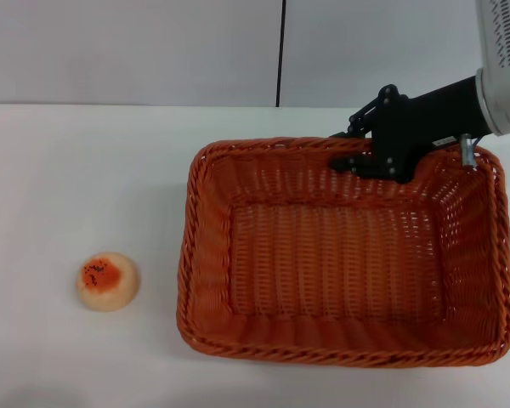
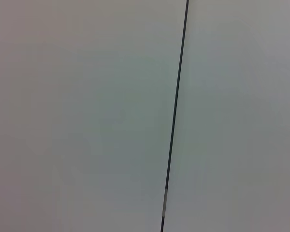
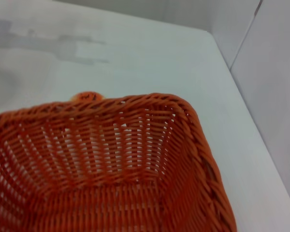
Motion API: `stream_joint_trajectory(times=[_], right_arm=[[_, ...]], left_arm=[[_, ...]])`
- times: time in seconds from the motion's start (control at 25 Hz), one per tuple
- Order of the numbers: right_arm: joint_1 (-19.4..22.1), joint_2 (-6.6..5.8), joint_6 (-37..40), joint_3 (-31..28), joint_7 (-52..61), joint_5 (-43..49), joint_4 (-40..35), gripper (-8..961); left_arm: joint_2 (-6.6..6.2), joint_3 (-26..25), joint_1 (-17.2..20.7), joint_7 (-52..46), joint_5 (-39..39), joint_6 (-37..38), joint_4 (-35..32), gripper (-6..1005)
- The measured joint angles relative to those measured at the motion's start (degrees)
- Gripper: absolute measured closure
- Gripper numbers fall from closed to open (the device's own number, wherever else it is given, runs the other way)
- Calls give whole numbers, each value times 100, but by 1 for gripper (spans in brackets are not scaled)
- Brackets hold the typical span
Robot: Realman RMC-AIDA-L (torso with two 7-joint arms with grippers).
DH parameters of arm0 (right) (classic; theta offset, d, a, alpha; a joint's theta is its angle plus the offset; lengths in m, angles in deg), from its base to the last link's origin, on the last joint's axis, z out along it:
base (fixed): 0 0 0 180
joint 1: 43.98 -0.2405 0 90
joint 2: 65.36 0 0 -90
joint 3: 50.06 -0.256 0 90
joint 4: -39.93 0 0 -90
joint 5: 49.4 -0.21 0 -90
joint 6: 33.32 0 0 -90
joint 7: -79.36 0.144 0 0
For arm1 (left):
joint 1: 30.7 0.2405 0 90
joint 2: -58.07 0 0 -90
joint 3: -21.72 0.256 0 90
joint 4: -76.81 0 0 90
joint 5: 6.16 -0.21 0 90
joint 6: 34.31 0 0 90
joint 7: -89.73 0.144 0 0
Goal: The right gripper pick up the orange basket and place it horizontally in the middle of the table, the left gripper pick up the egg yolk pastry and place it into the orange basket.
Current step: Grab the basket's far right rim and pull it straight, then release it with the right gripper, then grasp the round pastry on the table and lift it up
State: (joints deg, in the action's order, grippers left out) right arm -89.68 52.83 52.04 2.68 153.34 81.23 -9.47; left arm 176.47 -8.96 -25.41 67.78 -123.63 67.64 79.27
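- We see the right tool [image 1: 376, 157] at the far rim of the orange basket [image 1: 340, 255], near its 1 o'clock corner; its thin black fingers seem to straddle the braided edge, but we cannot tell whether they are clamped on it or slack.
- We judge the basket light and fairly stiff, its woven rim rough enough not to slip; held at one edge, it would likely tip and swing, so a firm bite on the rim looks best to us.
- The basket sits at the right half of the table [image 1: 85, 170], long side across.
- The egg yolk pastry [image 1: 108, 281] lies well apart at 9 o'clock of the basket; we judge it soft and crumbly, best taken gently around its sides.
- Nothing stands between the two.
- The left tool is not in view; its wrist camera shows only a wall panel [image 2: 87, 116].
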Motion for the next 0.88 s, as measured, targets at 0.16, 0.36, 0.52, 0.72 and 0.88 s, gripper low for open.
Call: stream_joint_trajectory(times=[0.16,0.36,0.52,0.72,0.88], right_arm=[[41,18,-121,106,0,-5,-19,648],[67,29,-185,81,2,-32,-76,538],[348,54,66,45,18,-538,-522,533],[1272,56,440,28,67,-2383,-1160,528],[2114,65,475,43,51,-4226,-1221,528]], left_arm=[[4,0,-2,-21,0,-19,0,259],[7,0,-24,-48,-7,-37,0,262],[-4,187,-108,-32,-30,-30,-72,264],[-60,1204,-559,-618,-50,99,-923,267],[-59,2033,-902,-1234,-50,107,-1696,269]])
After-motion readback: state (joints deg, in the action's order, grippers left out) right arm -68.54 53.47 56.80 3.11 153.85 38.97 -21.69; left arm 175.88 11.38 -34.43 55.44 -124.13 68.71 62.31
